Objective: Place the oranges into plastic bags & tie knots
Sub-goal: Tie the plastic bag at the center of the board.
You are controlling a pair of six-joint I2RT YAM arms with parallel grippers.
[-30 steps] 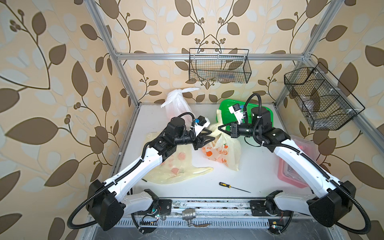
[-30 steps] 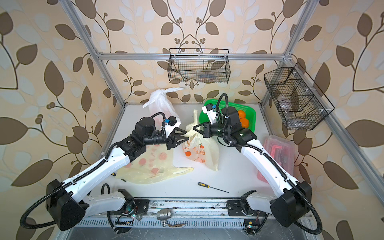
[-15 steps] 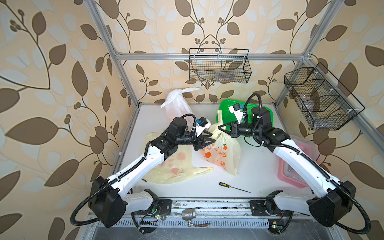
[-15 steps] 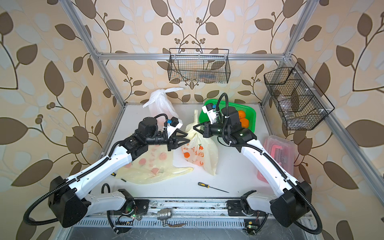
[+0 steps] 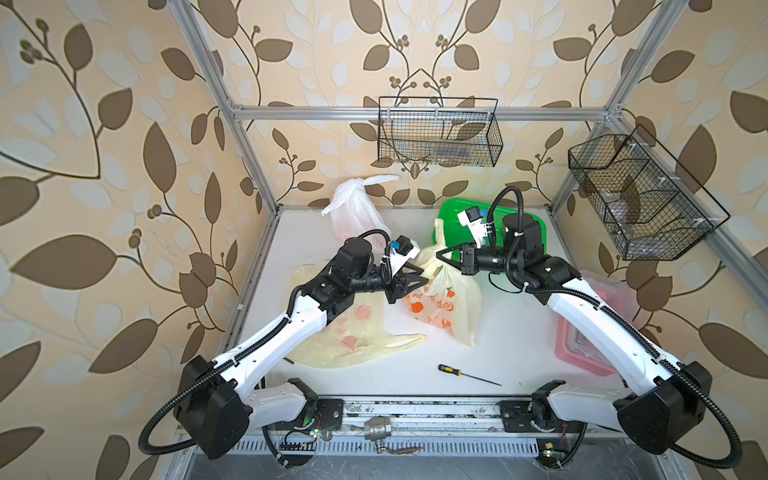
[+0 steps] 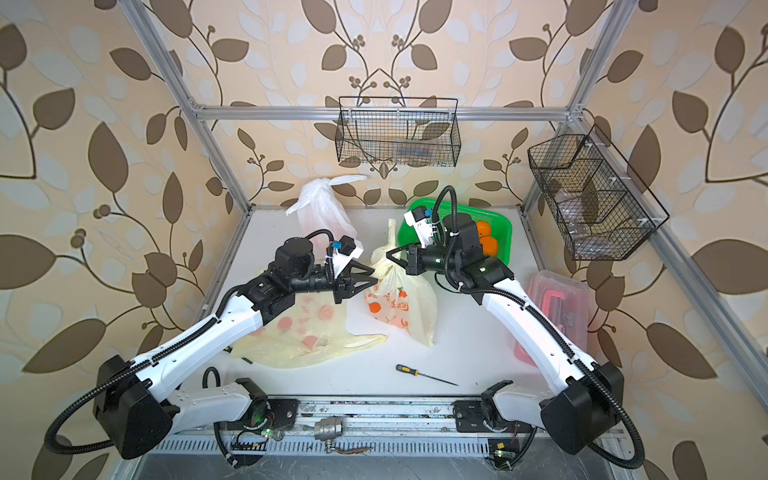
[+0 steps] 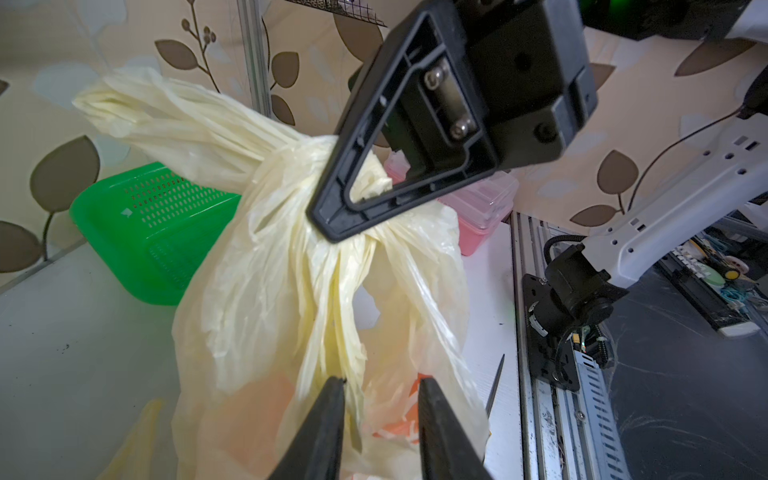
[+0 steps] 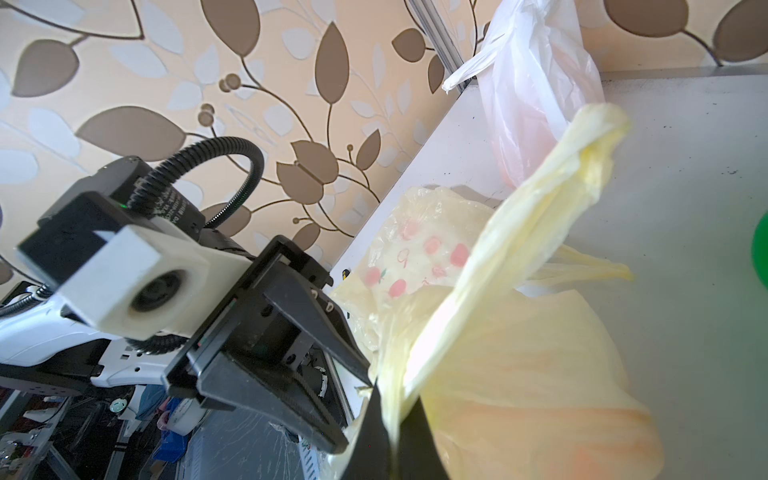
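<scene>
top views, near edge first: a screwdriver (image 5: 467, 374) lies loose on the white table (image 5: 519, 332), a flat yellow bag (image 5: 361, 345) is spread under the left arm, and a pink box (image 6: 559, 301) sits at the right edge. mid-table stands the printed yellow bag (image 5: 451, 305), pale and crinkly with orange fruit prints, and both arms meet at its neck. behind it are a green basket (image 5: 451, 210) and a knotted white bag (image 5: 353, 212) by the back wall, then wire baskets (image 5: 438, 133) hung on leaf wallpaper.

in a top view two oranges (image 6: 484, 241) sit in that basket; neither wrist view shows them.

left wrist view goes close: the knot (image 7: 286, 166) is a bunched twist. one strap end fans outward, another drops between the left gripper (image 7: 380, 380), whose jaws are part open with the strap loose in the gap.

right wrist view: the right gripper (image 8: 395, 422) is clamped tight on a yellow strap of that bag.
</scene>
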